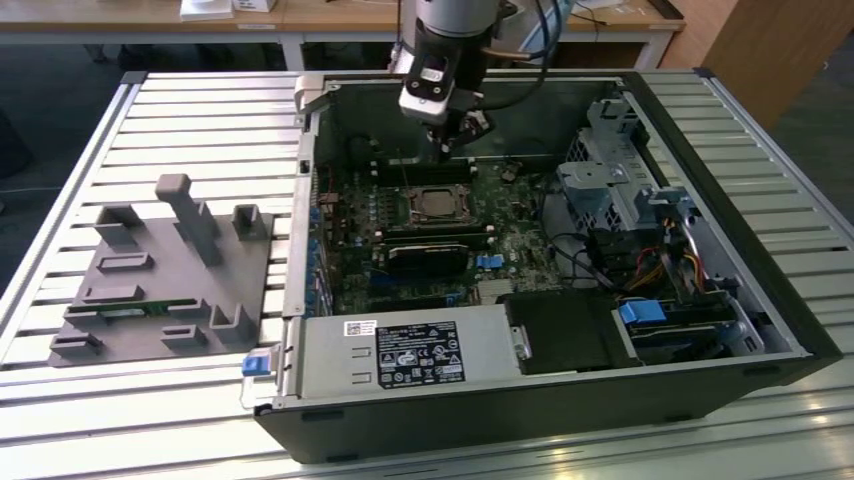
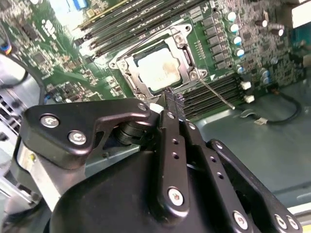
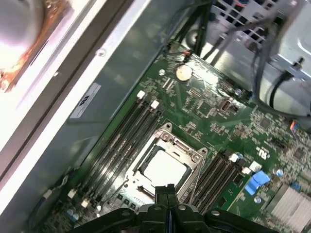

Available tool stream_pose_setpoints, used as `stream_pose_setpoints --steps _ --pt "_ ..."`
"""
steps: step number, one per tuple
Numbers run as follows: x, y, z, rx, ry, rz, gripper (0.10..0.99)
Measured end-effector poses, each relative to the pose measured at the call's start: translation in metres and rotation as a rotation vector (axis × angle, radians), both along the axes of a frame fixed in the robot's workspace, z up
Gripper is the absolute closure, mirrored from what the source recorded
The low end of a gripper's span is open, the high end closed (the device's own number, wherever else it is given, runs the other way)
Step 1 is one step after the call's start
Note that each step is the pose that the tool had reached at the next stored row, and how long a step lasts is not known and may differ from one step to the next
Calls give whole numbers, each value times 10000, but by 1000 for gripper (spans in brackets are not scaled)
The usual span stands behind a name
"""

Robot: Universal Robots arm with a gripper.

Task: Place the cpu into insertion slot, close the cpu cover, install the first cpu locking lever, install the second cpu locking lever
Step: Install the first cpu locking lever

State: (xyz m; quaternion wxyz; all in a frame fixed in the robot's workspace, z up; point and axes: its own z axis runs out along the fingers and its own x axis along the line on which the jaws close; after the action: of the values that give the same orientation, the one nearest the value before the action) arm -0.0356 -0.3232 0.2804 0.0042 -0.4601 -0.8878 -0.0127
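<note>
In the second wrist view the gripper, pressed together, sits beside the cover shut over the cpu; lever-latching seems in hand, needing the loose lever pushed down.

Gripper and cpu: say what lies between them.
The cpu cover's metal frame edge lies between the gripper and the cpu, in both wrist views.

Matte black linked-bar claw, fastened by silver screw heads; silver-grey cylindrical arm above, black cables alongside.
</note>
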Motion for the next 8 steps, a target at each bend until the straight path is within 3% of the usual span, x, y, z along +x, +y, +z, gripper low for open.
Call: stream_pose_setpoints --steps 8 --pt "0 0 -7 -1 0 1451 980"
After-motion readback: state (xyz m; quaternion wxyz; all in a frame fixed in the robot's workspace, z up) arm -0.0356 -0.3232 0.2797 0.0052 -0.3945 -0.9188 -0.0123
